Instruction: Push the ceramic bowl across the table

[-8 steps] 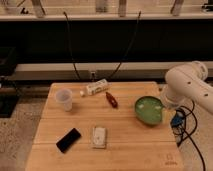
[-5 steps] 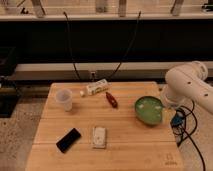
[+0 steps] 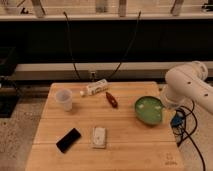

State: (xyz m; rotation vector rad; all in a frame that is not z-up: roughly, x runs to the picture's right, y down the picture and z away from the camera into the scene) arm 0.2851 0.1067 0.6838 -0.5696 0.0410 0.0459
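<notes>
The green ceramic bowl (image 3: pixel 149 109) sits on the right side of the light wooden table (image 3: pixel 80 155), near its right edge, tilted a little toward me so its paler inside shows. My white arm comes in from the right, and my gripper (image 3: pixel 166 102) is higher than the bowl's right rim, mostly hidden behind the arm's casing. It is well clear of the rim.
A translucent white cup (image 3: pixel 64 99) stands at the left. A white bottle (image 3: pixel 95 88) lies at the back, a red object (image 3: pixel 111 99) beside it. A black phone (image 3: pixel 68 139) and a white packet (image 3: pixel 99 136) lie in front. Cables hang off the right edge (image 3: pixel 179 125).
</notes>
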